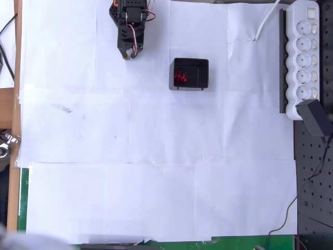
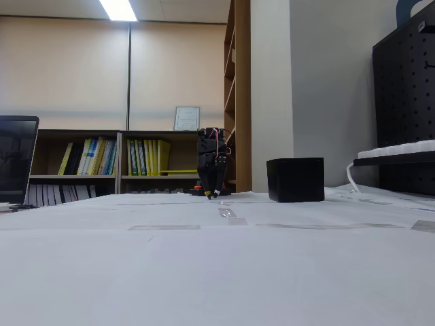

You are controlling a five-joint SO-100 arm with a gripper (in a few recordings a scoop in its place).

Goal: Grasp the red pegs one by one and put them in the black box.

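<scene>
So going left to right in the overhead view: the pincer (image 1: pixel 130 53) sits up near the top edge of the white paper-covered surface (image 1: pixel 156 156), pointing down toward the middle of the sheet. Its tips look drawn together with nothing between them, though they're small enough that a sliver of a gap could be missed. Move right and slightly lower and there's the black box (image 1: pixel 190 73), close to the pincer but clearly apart from it, its long side running left to right. The red pegs (image 1: pixel 180 77) are bunched in the left part of the box, so the side nearest the pincer. There's no loose peg anywhere on the paper that can be made out, so the job looks pretty much finished.

The low fixed view agrees: the pincer (image 2: pixel 213 195) hangs tip-down just above the surface, and the black box (image 2: pixel 295 179) stands to its right with a clear gap between them.
</scene>
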